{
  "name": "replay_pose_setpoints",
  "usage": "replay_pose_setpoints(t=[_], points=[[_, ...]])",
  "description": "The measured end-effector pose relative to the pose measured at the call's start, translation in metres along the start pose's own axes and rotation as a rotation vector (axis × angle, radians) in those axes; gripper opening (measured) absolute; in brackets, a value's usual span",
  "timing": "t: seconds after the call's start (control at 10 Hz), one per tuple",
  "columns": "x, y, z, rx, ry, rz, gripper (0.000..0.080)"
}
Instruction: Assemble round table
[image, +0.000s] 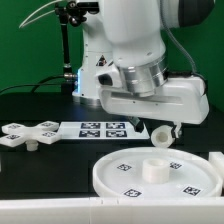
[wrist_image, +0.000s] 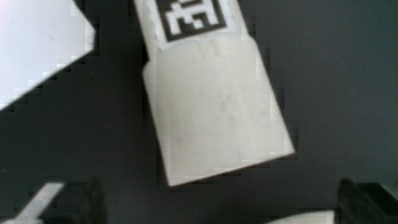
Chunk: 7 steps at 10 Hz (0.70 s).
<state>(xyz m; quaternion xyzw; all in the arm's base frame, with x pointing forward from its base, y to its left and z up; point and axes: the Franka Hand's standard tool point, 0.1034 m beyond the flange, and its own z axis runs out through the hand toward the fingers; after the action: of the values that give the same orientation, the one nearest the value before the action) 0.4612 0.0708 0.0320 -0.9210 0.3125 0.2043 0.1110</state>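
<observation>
Leg, a smooth matte white plastic cylinder (square tag near one end), lies beneath wide-open, empty jaws.

A black table is seen before a green backdrop; the white arm is bent down over the middle of it; the gripper is held low above the surface, with its dark fingers spread apart; a short white cylinder leg is seen lying just beneath them, though whether it is touched cannot be told; the marker board is laid flat just beside the leg, toward the exterior view's left; the cross-shaped base piece is placed further left; the large rimmed round disc is set near, at the exterior view's right, with tags and a raised central hub shown on its face.
</observation>
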Motion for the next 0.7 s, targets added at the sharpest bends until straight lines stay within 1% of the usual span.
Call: replay_pose_setpoints(t=[0.1, 0.2, 0.3, 0.4, 0.5, 0.6, 0.7], points=[[0.002, 0.001, 0.0, -0.002, -0.038, 0.006, 0.0649], [-0.002, 0.005, 0.0, -0.017, -0.129, 0.012, 0.0649], [0.001, 0.006, 0.001, -0.019, -0.183, 0.016, 0.0649], [0.001, 0.006, 0.002, -0.023, -0.216, 0.018, 0.0649], [-0.008, 0.005, 0.001, -0.038, -0.291, 0.012, 0.0649], [-0.012, 0.003, 0.0, -0.048, -0.37, -0.006, 0.0649], [-0.01, 0.001, 0.002, -0.052, -0.428, -0.013, 0.0649]])
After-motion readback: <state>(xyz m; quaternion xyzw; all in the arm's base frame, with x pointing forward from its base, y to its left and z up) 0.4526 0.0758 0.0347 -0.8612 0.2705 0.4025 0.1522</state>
